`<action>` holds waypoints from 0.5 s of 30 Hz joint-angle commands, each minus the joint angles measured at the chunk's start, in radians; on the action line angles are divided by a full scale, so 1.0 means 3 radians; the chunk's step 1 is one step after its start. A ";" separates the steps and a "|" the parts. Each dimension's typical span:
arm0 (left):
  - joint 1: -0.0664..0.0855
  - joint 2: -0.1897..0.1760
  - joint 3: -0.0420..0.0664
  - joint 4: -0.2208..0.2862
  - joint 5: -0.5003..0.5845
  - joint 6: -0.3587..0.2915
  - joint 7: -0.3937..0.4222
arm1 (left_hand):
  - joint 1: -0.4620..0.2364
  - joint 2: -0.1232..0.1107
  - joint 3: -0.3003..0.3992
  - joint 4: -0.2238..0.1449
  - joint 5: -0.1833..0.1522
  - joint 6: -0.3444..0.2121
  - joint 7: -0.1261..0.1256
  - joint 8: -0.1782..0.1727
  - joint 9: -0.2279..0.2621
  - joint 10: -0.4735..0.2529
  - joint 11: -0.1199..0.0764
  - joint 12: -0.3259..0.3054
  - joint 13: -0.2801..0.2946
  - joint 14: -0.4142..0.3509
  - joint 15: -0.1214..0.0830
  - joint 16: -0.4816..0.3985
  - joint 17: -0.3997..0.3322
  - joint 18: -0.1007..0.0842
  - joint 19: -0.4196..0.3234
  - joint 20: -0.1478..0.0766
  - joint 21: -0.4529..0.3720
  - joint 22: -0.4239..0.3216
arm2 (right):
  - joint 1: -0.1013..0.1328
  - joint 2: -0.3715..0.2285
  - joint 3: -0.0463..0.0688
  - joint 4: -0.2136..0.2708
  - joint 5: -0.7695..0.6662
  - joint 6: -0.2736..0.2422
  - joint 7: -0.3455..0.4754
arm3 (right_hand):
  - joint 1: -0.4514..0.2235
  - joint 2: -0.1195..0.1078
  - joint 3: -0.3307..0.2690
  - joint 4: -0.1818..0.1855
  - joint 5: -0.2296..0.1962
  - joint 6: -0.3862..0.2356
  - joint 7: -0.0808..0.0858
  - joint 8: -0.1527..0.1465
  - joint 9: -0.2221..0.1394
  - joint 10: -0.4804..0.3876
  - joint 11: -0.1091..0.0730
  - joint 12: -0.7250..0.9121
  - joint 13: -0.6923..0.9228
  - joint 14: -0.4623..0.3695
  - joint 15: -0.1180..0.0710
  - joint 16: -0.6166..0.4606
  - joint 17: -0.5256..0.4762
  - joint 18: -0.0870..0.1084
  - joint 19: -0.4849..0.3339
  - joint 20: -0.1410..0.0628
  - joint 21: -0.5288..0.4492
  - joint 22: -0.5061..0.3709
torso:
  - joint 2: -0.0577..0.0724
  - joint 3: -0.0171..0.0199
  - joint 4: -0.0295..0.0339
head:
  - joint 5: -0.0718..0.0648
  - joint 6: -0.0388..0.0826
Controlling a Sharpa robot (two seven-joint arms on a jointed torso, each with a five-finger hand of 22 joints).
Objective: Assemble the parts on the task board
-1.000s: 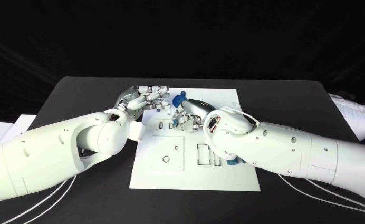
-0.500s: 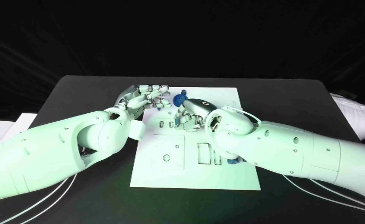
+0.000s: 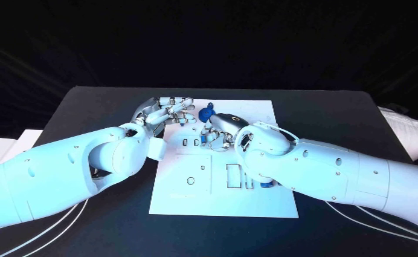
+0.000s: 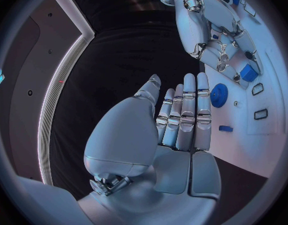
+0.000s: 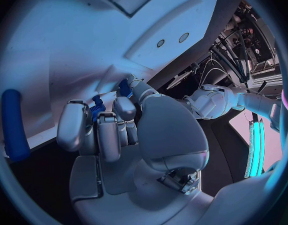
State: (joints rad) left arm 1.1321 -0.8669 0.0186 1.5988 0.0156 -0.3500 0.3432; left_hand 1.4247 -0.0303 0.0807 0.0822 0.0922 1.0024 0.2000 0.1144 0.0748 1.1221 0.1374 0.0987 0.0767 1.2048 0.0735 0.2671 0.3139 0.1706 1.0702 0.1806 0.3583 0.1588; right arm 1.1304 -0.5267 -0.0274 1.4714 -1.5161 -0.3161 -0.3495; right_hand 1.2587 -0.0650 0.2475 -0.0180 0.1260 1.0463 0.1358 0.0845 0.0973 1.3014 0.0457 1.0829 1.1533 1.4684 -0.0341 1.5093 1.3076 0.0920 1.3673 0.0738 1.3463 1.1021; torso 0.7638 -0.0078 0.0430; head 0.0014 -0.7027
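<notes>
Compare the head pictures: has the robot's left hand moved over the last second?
No. The left hand sits at the same far-left corner of the white board, its fingers lying as before.

white task board lies flat mid-table, with a round blue part near its far edge.

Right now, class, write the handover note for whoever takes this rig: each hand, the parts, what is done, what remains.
Left hand: holds nothing, fingers straight and together, at the task board's far left edge.
Right hand: curled over the board's far middle, pinching a small blue part.
A round blue part lies on the board near the left hand; a blue piece sits by the slots.
Done: cannot tell.
Left: seat the held part, then the rest.
</notes>
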 commanded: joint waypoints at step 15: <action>0.0004 0.0007 0.0003 -0.0013 -0.0057 0.0019 -0.0068 | -0.0014 0.0031 -0.0001 -0.0034 -0.0016 0.0000 -0.0003 -0.0021 -0.0003 0.0006 -0.0005 -0.0028 -0.0001 0.0032 -0.0009 0.0019 0.0038 0.0040 0.0026 -0.0012 0.0043 0.0016 | -0.0040 -0.0055 -0.0022 0.0065 0.0094 -0.0684 0.0183 | -0.0177 -0.0161 -0.0466 0.0194 0.0058 -0.0241 0.0039 -0.0046 -0.0041 -0.0204 0.0051 -0.0208 -0.0199 0.0244 0.0063 -0.0062 0.0469 0.0019 -0.0094 0.0046 -0.0099 -0.0139 | 0.0001 0.0004 0.0001 | 0.0004 -0.0001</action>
State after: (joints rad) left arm 1.1321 -0.8664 0.0186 1.5950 0.0148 -0.3494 0.3379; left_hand 1.4245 -0.0301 0.0804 0.0766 0.0922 1.0024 0.2000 0.1144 0.0748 1.1221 0.1374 0.0926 0.0767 1.2069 0.0723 0.2677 0.3223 0.1706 1.0711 0.1798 0.3669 0.1615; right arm 1.1190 -0.5405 -0.0348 1.4854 -1.5099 -0.4037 -0.3399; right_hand 1.2094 -0.1146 0.1149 0.0376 0.1393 0.9822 0.1464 0.0719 0.0867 1.2479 0.0637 1.0208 1.0941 1.4647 -0.0231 1.4939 1.3074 0.0920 1.3461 0.0879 1.3228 1.0619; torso 0.7639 -0.0079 0.0430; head 0.0035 -0.7038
